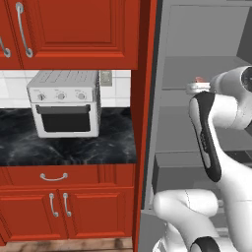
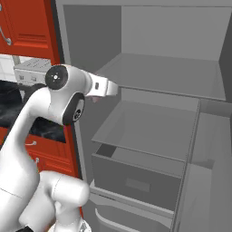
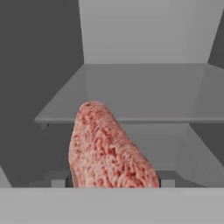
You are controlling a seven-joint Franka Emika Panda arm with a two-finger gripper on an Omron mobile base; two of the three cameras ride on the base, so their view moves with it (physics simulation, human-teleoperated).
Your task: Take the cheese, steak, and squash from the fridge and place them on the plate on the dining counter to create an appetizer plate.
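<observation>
While the steak (image 3: 109, 148) stood up between the end effector's (image 3: 114, 181) fingers, pinched in a close grip, it hung just outside the fridge (image 2: 163, 118), level with its upper shelf. Doing this step well probably meant drawing straight back from the fridge, keeping the hand level and the squeeze steady, since a thin slab could slip.

Even, flat rendered light; soft shading inside fridge (image 2: 154, 81); slightly blurry, low-resolution.
</observation>
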